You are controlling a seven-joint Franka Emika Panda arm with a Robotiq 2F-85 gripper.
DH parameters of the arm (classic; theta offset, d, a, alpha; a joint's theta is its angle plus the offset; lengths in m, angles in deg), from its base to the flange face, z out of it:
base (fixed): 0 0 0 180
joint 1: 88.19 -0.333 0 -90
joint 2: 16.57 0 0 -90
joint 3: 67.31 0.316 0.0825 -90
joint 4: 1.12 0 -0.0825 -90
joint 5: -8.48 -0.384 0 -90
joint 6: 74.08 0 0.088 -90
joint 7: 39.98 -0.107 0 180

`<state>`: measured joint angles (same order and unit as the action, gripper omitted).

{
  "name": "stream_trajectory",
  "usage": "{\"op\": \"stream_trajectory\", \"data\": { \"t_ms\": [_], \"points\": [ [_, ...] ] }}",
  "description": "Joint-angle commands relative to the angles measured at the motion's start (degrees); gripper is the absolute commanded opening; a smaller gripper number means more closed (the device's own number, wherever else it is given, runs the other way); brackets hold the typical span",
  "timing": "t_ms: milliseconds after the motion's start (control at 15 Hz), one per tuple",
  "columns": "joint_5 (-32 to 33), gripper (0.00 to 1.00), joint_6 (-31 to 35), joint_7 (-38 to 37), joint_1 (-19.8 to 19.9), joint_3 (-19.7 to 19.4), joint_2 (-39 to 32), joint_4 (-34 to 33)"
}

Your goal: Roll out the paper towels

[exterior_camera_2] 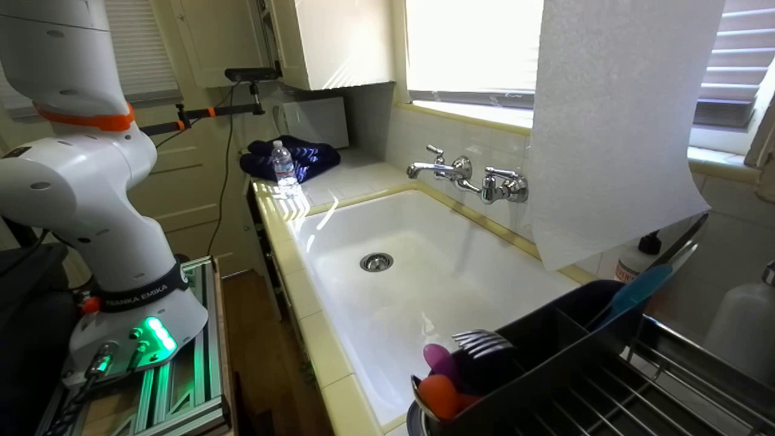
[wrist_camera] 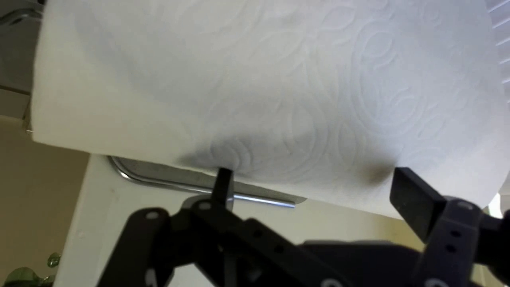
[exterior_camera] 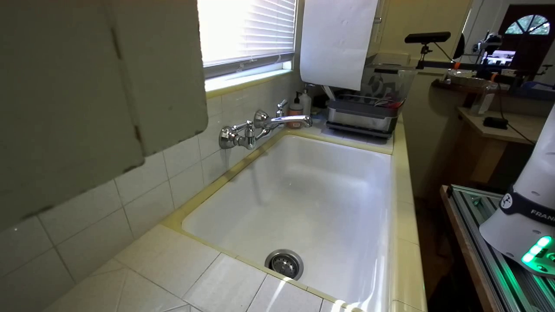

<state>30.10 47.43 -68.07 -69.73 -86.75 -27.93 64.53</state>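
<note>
The paper towels show as a wide white sheet hanging from above in both exterior views (exterior_camera: 338, 41) (exterior_camera_2: 617, 133). The sheet's lower edge curls and hangs free near the faucet. The top of the sheet and the roll are out of view there. In the wrist view, the embossed white paper (wrist_camera: 271, 91) fills the upper part. I cannot tell there how much is roll and how much is sheet. My gripper (wrist_camera: 312, 175) is open, with its fingers wide apart. Both fingertips are at the paper's lower part, close to or touching it. The gripper is out of both exterior views.
A chrome rod (wrist_camera: 263, 200) lies beside the paper against a white surface. Below are the sink (exterior_camera: 303, 199), the wall faucet (exterior_camera: 282, 120), and a dish rack (exterior_camera_2: 605, 369) with utensils. Soap bottles (exterior_camera: 295, 110) stand behind the sheet. A water bottle (exterior_camera_2: 283, 162) stands on the far counter.
</note>
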Motion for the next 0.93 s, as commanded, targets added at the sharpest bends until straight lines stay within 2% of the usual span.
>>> {"op": "stream_trajectory", "data": {
  "t_ms": [0,867],
  "points": [
    [0.65,1.0,-2.17,1.49,-1.54,1.07,1.62,3.64],
    [1.85,1.0,-6.75,7.05,-3.24,1.91,2.13,5.92]
  ]
}}
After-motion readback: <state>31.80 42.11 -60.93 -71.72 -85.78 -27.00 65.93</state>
